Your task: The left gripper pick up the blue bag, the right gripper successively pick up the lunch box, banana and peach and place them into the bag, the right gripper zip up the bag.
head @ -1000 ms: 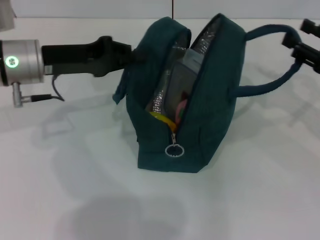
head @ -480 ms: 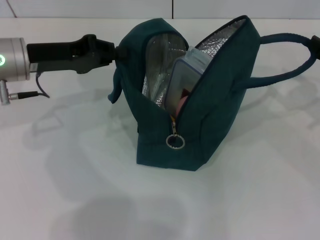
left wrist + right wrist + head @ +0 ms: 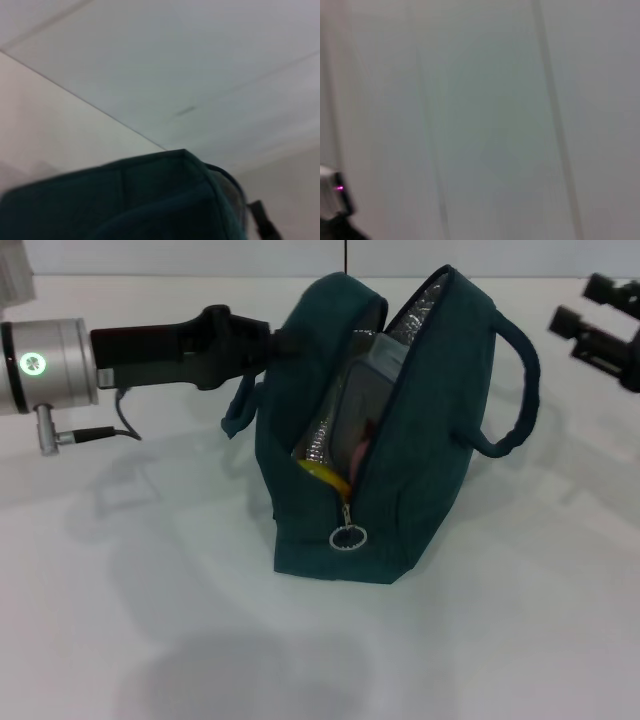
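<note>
— So where are we standing, a kitchen?

— No, looks like a robot test lab: plain white tabletop (image 3: 150,640), bare pale wall (image 3: 200,255) behind it with one dark seam, and a metal arm (image 3: 50,365) glowing a green status light.

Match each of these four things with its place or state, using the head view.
Things:
1. bag
2. zip ring
3. left hand
4. right hand

Places or states:
A. apart from the bag, at the picture's right edge
B. unzipped, food inside
C. at the bag's left top edge
D. hanging low on the bag's near end

Pairs: 1-B, 2-D, 3-C, 4-A
</note>
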Available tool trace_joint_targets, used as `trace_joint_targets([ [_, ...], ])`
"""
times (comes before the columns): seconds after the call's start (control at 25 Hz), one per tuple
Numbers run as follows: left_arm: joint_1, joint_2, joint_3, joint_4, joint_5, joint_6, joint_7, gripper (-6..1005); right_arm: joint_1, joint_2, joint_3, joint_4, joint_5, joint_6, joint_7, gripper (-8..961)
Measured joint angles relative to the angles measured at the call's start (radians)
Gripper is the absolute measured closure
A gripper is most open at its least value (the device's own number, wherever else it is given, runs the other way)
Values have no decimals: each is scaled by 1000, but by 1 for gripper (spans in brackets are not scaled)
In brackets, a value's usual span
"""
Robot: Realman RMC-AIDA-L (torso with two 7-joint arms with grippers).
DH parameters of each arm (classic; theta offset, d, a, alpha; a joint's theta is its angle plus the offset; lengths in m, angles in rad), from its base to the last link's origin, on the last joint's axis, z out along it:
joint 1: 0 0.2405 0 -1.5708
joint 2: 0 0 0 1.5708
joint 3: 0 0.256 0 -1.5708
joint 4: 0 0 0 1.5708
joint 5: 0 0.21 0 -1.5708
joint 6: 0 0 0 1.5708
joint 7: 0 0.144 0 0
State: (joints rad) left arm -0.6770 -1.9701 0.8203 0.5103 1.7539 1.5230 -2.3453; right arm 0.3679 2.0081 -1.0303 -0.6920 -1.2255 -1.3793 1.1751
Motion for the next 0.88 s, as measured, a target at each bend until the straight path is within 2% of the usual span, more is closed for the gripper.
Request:
trace_joint_targets([
  [0.16, -5, -2, -1, -27, -44, 48, -2, 942, 0, 2, -14, -22, -22, -34, 37, 304],
  [0.32, 10, 10, -3, -67, -123, 70, -3, 942, -29, -5, 16, -38, -8, -162, 44, 304],
  [0.36, 14, 12, -3, -71, -136, 71, -3, 942, -37, -8, 33, -44, -9, -233, 44, 304],
  [0.4, 15, 13, -4, -73, -145, 70, -3, 942, -37, -8, 33, -44, -9, -233, 44, 304],
  [0.6, 17, 14, -6, -73, -158, 56, 2, 941, -4, -32, 16, -33, -110, -395, 72, 304],
  [0.68, 16, 13, -6, -73, -158, 47, 3, 941, 26, -29, 15, -32, -206, -403, 110, 304],
  [0.88, 14, 9, -6, -73, -154, 24, 4, 941, 127, -2, 8, 40, -418, -392, 150, 304],
])
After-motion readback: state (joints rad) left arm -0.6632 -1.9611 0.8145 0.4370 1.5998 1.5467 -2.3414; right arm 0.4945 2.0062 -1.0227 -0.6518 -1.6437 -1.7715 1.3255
